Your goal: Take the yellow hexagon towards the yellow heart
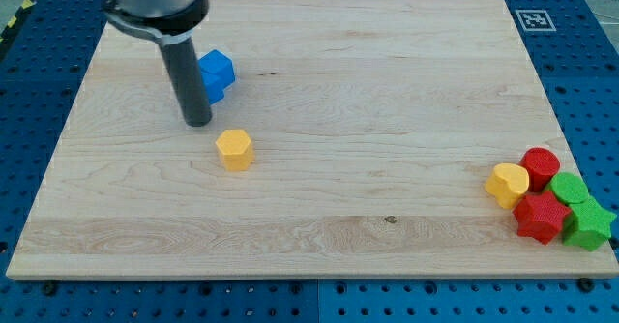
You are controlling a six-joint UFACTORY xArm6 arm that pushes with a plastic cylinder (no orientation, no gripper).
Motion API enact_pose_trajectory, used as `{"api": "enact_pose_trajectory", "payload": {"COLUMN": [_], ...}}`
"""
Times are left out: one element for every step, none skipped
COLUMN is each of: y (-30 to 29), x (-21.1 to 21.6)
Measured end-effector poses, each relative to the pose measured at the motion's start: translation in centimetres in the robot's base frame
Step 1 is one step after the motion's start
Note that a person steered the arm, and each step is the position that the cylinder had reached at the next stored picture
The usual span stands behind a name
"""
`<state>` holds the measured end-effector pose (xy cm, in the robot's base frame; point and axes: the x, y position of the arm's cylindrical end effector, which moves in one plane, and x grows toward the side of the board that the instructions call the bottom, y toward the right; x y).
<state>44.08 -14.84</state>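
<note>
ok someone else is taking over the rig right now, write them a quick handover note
No gripper: my tip is on the board, up and to the view's left of the yellow hexagon, apart from it. A blue block sits just behind the rod.
The yellow heart lies far off at the view's right, beside a cluster of red and green blocks.
Done: nothing visible yet; the hexagon is far from the heart.
Left: push the hexagon across the board toward the view's right.

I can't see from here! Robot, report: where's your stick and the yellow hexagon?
My tip up-left of yellow hexagon, not touching. Yellow heart far at the view's right, beside red and green blocks. Nothing between them.
</note>
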Motion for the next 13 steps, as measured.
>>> {"api": "enact_pose_trajectory", "payload": {"y": [-0.4,-0.3,0.7,1.4,2.6,3.2,3.3,4.5,5.2,5.5,5.7,5.7,6.6], "x": [0.9,1.2,2.9,3.1,3.3,4.3,5.5,6.0,6.0,5.9,5.2,5.2,5.2]}}
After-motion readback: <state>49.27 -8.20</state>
